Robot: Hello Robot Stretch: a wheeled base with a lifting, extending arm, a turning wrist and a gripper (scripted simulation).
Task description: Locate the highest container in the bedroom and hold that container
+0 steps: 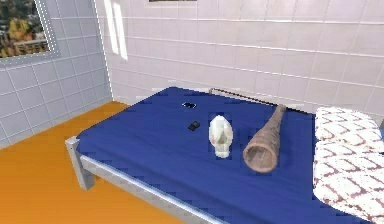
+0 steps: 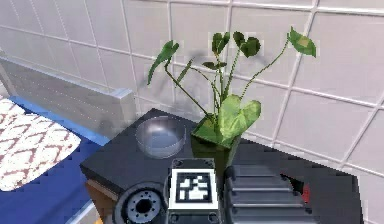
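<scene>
Hand [image 2: 141,206], cut off at the bottom edge, near the glass bowl [image 2: 160,136] on the worktop [image 2: 113,162]; its grasp cannot be told.

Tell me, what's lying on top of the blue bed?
On the bed lie a small white statue, a long brown club-like thing, two small dark things too small to name, and a patterned pillow. Whatever is under the pillow is covered.

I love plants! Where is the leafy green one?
In the arm side view's middle, the plant stands on the dark nightstand, just right of the glass bowl.
</scene>
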